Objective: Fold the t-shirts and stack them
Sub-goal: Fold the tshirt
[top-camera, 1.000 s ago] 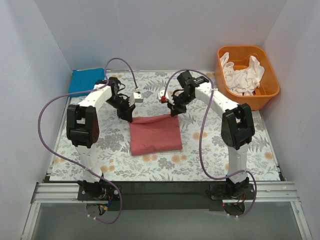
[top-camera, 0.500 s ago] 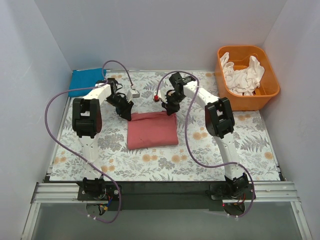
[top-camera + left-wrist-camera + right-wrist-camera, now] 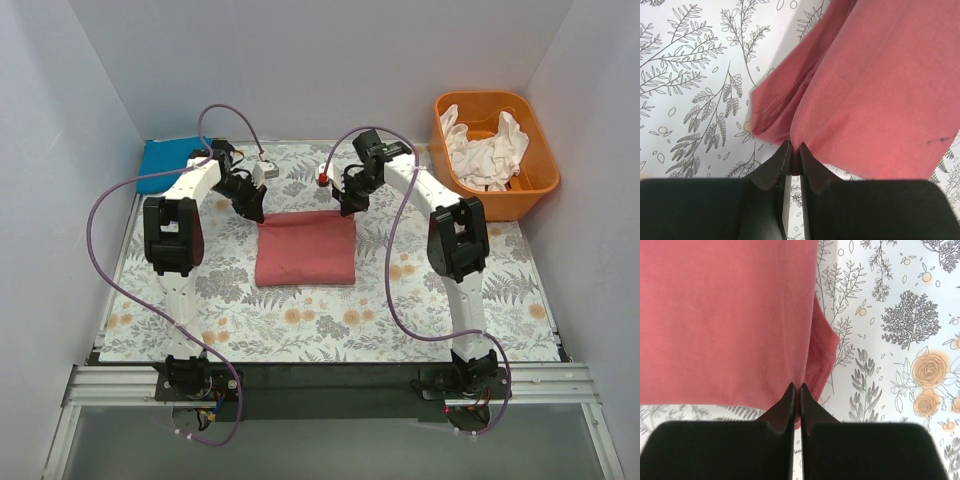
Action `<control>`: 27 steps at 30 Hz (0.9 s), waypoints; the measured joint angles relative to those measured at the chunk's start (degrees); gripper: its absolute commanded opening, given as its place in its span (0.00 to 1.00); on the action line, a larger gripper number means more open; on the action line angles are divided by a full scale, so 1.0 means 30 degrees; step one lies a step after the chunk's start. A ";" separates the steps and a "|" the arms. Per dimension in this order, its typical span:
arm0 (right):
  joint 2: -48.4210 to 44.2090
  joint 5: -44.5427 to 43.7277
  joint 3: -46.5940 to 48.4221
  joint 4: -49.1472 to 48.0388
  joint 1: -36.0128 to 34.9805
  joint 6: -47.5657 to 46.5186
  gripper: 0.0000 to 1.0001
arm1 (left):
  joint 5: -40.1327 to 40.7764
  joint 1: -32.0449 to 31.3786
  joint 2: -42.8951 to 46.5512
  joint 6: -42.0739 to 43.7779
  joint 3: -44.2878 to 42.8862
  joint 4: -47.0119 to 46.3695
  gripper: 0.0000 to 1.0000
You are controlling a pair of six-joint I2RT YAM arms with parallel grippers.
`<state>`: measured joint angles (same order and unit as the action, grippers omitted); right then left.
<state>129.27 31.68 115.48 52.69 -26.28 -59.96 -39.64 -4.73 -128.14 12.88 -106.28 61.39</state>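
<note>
Top external view: one red t-shirt (image 3: pixel 305 250) lies folded into a soft, roughly rectangular pad near the middle of the worktop (image 3: pixel 330 325). The worktop is covered in a white print of grey leaves and orange flowers. The shirt's near edge is rounded and plump, and its far edge runs straight between the two arms.

The left gripper (image 3: pixel 255 207) sits at the shirt's far left corner and the right gripper (image 3: pixel 348 205) at its far right corner. From the left wrist, the matte black fingers (image 3: pixel 782 162) are pressed together on a bunched corner of fine red knit. Several layers fan out there, and one shows a stitched hem. From the right wrist, the two black fingers (image 3: pixel 789 400) likewise pinch the cloth edge, with a smooth red panel on one side and a small hemmed flap sticking out on the other. Both grippers are closed on the red shirt.

One blue t-shirt (image 3: pixel 172 160) lies folded flat in the far left corner of the worktop. One orange plastic basket (image 3: pixel 505 203) with rounded corners stands at the far right, holding a crumpled heap of white garments (image 3: pixel 485 150); how many are in it cannot be told. Two purple cables (image 3: pixel 100 215), one per arm, loop above the worktop.
</note>
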 measured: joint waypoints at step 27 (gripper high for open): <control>0.0153 -0.2419 0.0648 -0.1421 0.0831 0.3723 0.76 | 0.1005 -0.0066 -0.0350 -0.7985 -0.0896 -0.4131 0.36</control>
<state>129.73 24.43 117.43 48.42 -23.79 -48.80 -36.62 -4.93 -129.19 -11.07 -108.97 48.99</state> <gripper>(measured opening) 0.783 0.364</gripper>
